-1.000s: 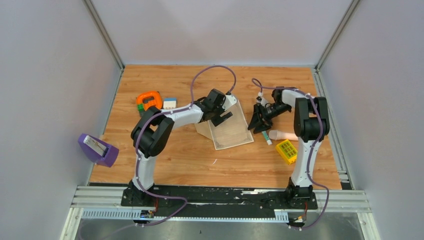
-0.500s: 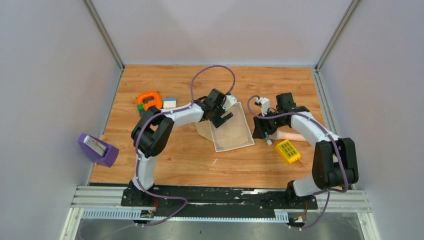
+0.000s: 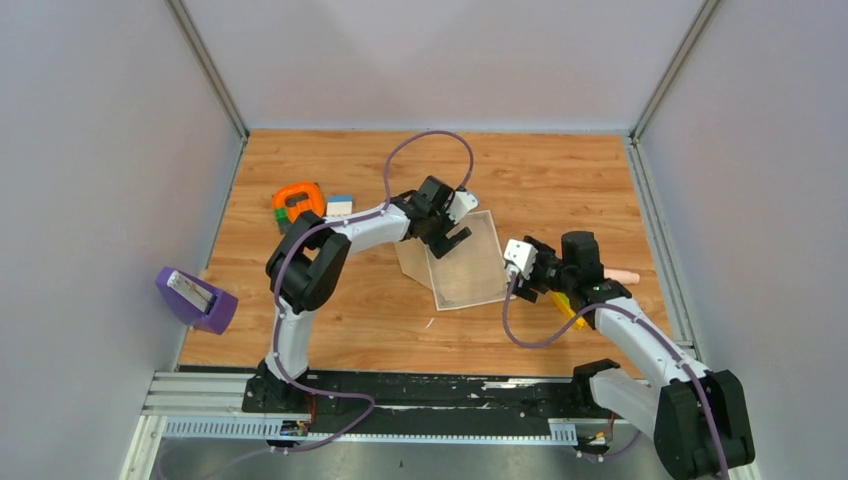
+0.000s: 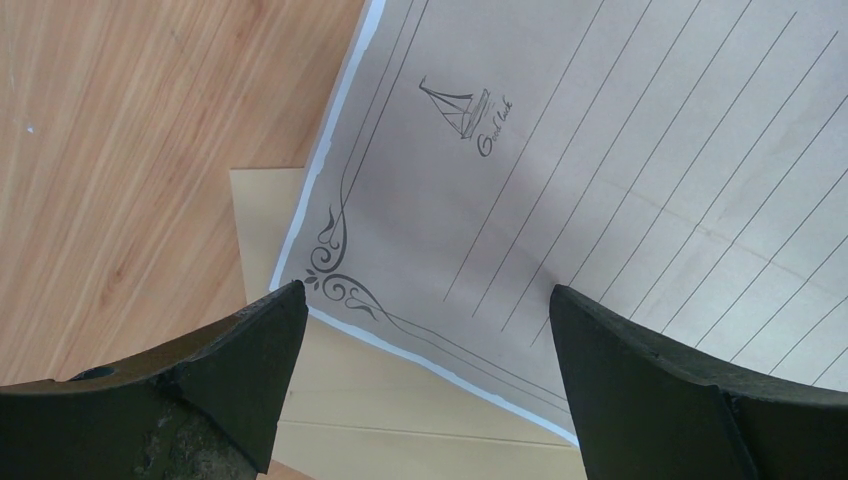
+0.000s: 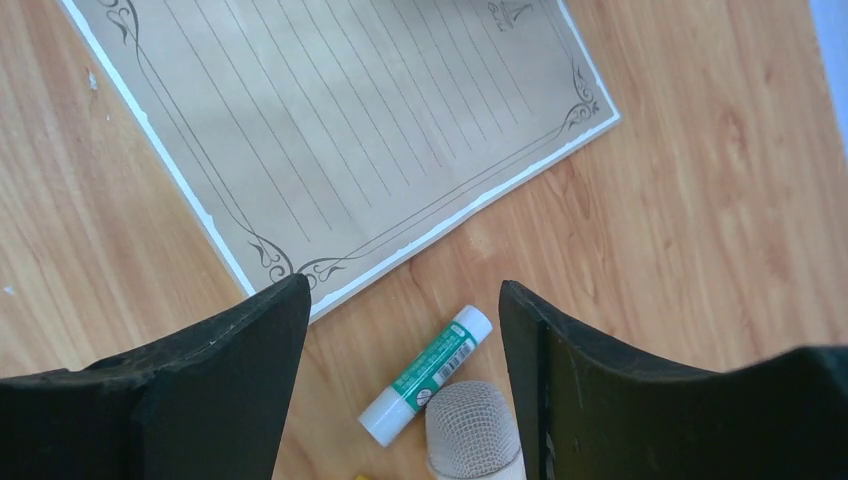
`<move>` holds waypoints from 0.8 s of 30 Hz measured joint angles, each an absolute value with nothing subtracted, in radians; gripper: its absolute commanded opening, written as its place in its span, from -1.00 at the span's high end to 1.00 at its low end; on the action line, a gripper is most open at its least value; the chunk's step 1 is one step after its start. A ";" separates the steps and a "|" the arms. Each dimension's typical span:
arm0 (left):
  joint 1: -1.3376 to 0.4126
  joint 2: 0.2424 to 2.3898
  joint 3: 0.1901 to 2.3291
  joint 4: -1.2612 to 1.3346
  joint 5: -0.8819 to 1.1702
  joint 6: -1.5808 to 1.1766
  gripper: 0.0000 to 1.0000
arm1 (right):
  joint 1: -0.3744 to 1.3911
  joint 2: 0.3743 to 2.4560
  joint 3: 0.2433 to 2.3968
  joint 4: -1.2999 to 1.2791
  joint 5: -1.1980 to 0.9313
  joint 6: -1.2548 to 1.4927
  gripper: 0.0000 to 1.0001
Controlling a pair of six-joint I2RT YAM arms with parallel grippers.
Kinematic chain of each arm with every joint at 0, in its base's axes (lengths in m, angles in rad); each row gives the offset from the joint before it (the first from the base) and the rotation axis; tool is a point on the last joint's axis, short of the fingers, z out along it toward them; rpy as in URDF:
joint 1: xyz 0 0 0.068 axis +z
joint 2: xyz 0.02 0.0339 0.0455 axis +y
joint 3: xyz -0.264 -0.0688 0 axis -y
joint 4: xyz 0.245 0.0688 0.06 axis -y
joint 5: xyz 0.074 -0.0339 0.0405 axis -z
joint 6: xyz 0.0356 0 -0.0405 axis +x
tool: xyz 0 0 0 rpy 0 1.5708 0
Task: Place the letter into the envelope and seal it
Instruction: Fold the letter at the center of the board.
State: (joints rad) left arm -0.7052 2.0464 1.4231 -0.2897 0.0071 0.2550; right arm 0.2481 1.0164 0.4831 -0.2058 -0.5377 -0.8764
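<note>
The letter, a pale lined sheet with a dark ornate border, lies flat mid-table. It overlaps the tan envelope, which sticks out from under its left side. My left gripper hovers open and empty over the letter's far-left corner. In the left wrist view the jaws stand wide apart over the letter and the envelope. My right gripper is open and empty just right of the letter. Its wrist view shows the gripper beside the letter's corner.
A green-and-white glue stick and a mesh-headed microphone lie under the right gripper. A yellow block and the microphone's pink handle lie beside that arm. An orange object, a small block and a purple holder sit at the left.
My right arm has swung back toward the near edge, lowering its elbow, and its gripper moved off the letter's right edge. The letter shifted slightly. My left gripper barely moved.
</note>
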 measured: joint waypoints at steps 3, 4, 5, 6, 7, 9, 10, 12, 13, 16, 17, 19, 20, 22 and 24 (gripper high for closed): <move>-0.705 2.057 1.440 -0.302 0.019 0.254 -1.00 | 0.259 0.998 0.441 -0.157 -0.554 -0.997 -0.42; -0.705 2.060 1.445 -0.305 0.020 0.255 -1.00 | 0.265 0.994 0.425 -0.152 -0.555 -1.028 -0.42; -0.705 2.063 1.452 -0.311 0.022 0.255 -1.00 | 0.276 0.992 0.405 -0.150 -0.556 -1.063 -0.41; -0.705 2.065 1.455 -0.315 0.023 0.255 -1.00 | 0.285 0.992 0.391 -0.151 -0.556 -1.089 -0.41; -0.705 2.067 1.459 -0.319 0.023 0.255 -1.00 | 0.294 0.991 0.381 -0.152 -0.556 -1.112 -0.41; -0.705 2.069 1.464 -0.326 0.023 0.255 -1.00 | 0.313 0.983 0.364 -0.153 -0.558 -1.155 -0.40; -0.705 2.069 1.464 -0.327 0.025 0.255 -1.00 | 0.323 0.977 0.357 -0.152 -0.559 -1.173 -0.39; -0.705 2.069 1.464 -0.329 0.028 0.256 -1.00 | 0.346 0.970 0.342 -0.143 -0.556 -1.203 -0.38; -0.705 2.069 1.464 -0.330 0.030 0.256 -1.00 | 0.356 0.968 0.332 -0.136 -0.552 -1.217 -0.37; -0.705 2.069 1.464 -0.333 0.042 0.259 -1.00 | 0.385 0.967 0.283 -0.113 -0.535 -1.259 -0.34; -0.705 2.069 1.464 -0.333 0.045 0.259 -1.00 | 0.390 0.966 0.266 -0.109 -0.527 -1.273 -0.32; -0.705 2.069 1.464 -0.334 0.049 0.260 -1.00 | 0.395 0.959 0.239 -0.074 -0.516 -1.298 -0.27; -0.705 2.069 1.464 -0.334 0.051 0.260 -1.00 | 0.397 0.958 0.226 -0.047 -0.506 -1.310 -0.22; -0.705 2.069 1.464 -0.336 0.053 0.261 -1.00 | 0.400 0.959 0.206 0.001 -0.495 -1.330 -0.14; -0.705 2.069 1.464 -0.338 0.057 0.262 -1.00 | 0.403 0.961 0.181 0.054 -0.482 -1.348 -0.02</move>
State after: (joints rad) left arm -0.7052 2.0686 1.4635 -0.3382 0.0570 0.2623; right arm 0.4026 0.9607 0.1810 0.0540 -0.4816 -1.3483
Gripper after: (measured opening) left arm 0.999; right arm 0.584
